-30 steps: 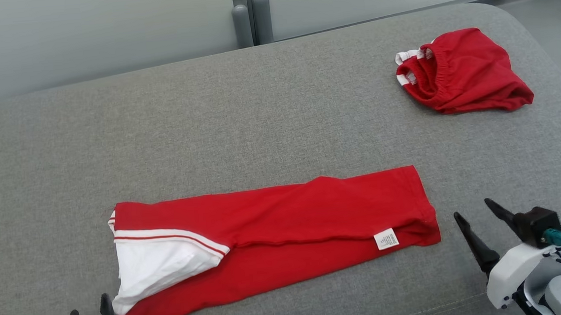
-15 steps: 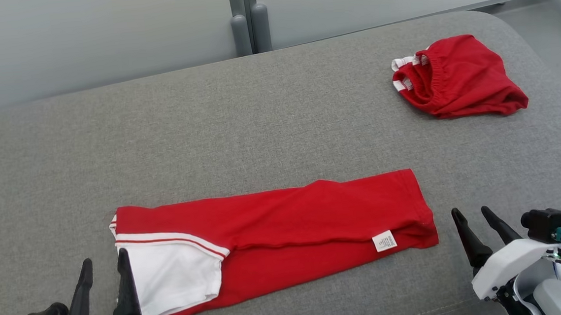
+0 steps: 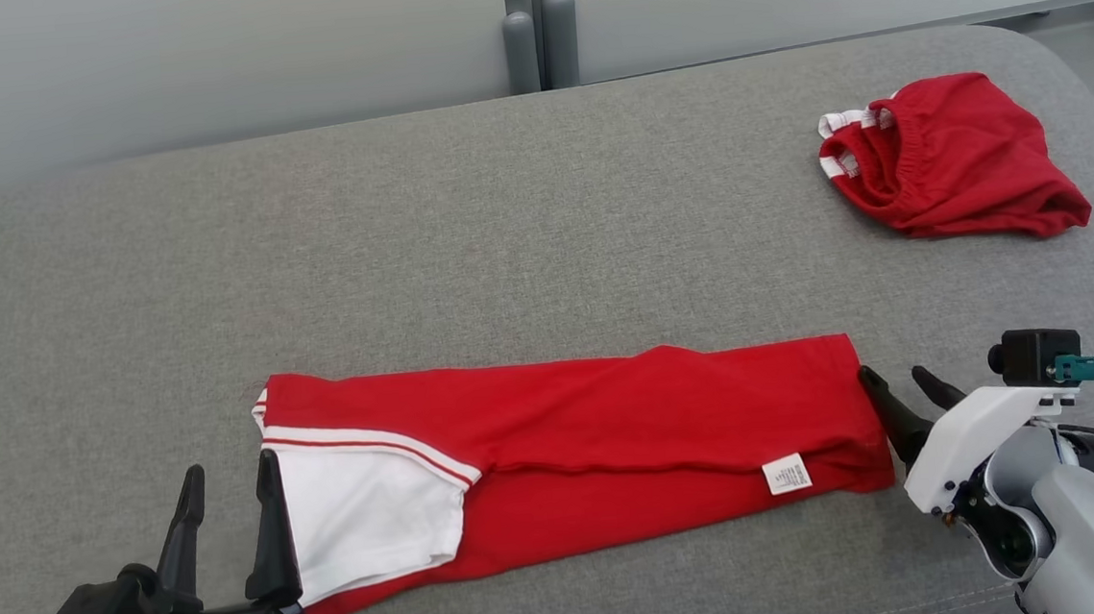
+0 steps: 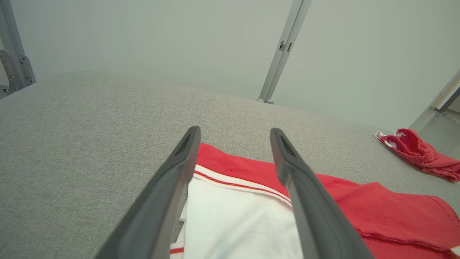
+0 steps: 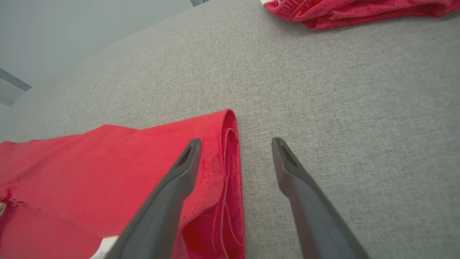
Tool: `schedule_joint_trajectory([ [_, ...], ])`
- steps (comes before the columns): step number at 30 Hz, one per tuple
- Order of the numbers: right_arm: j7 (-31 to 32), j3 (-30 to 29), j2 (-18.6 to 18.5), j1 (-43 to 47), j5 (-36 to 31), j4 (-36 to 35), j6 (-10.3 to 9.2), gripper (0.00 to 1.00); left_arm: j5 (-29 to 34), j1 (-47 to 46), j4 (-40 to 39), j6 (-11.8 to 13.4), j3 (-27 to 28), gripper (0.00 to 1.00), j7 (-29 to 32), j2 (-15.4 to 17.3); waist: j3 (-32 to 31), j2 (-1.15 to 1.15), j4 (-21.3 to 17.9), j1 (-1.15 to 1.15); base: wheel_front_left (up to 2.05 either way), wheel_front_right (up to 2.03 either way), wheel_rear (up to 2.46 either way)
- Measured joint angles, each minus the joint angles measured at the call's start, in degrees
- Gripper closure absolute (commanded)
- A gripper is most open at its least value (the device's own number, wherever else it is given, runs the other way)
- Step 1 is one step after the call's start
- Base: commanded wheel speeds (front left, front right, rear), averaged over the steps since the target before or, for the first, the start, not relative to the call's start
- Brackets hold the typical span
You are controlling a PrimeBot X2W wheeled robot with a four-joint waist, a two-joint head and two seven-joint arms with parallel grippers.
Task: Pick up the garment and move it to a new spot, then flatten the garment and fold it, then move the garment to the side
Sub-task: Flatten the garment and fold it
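Now: two red garments on one grey padded surface (image 3: 503,233). Nearer of the two, the folded garment (image 3: 613,428), close to the front edge, laid as one long flat strip running left to right. One white panel (image 3: 369,512) edged with red-and-white striping at its left end; one small white label (image 3: 787,474) near its right end. Second, a bunched red garment (image 3: 955,158), at far right, well apart from the strip, gathered opening and white-striped trim showing.

Two grippers, two dark fingers each. At the strip's left end, left gripper (image 3: 231,464), jaws spread wide, holding nothing; in left wrist view, fingers straddling the white panel's edge, possibly touching cloth, contact unclear from that angle. At the strip's right end, right gripper (image 3: 892,374), jaws likewise released and empty; in right wrist view, one finger over the layered red hem, the other over bare grey fabric.

Two grey upright posts (image 3: 540,47) side by side behind the surface.
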Motion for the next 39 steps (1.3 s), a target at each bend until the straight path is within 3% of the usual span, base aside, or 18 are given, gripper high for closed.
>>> schedule_joint_trajectory([
  [14,7.79,0.46,-0.04,-1.36,5.69,4.46,0.51,0.00,0.00,0.40,-1.69,1.75,0.21,0.00,-0.14,-0.70,1.35,0.00,1.96,0.00,0.00,0.00,0.00],
  [16,8.60,0.92,-0.04,-1.49,6.12,4.48,0.51,0.51,0.00,0.41,-1.81,1.88,0.21,0.00,-0.14,-0.75,1.41,0.00,1.93,0.00,0.00,0.00,0.00],
  [18,9.24,2.03,-0.05,-1.72,6.81,4.32,0.51,0.61,0.00,0.45,-1.94,1.94,0.23,0.00,-0.14,-0.77,1.46,0.00,1.89,0.00,0.00,0.00,0.00],
  [23,10.40,4.46,0.02,-2.24,8.12,3.47,0.51,1.00,0.00,0.61,-2.24,2.00,0.24,0.00,-0.14,-0.80,1.46,0.00,1.71,0.00,0.00,0.00,0.00],
  [35,9.03,5.97,-2.52,-3.98,9.28,1.70,0.58,1.00,0.02,2.21,-2.56,2.50,0.76,0.00,-0.14,-0.90,0.53,0.00,0.44,0.00,0.00,0.00,0.00],
  [39,9.02,6.11,-4.86,-4.79,9.71,1.61,0.58,1.00,0.04,2.47,-2.90,2.50,0.74,0.00,-0.14,-0.90,-0.04,0.00,-0.45,0.00,0.00,0.00,0.00],
])
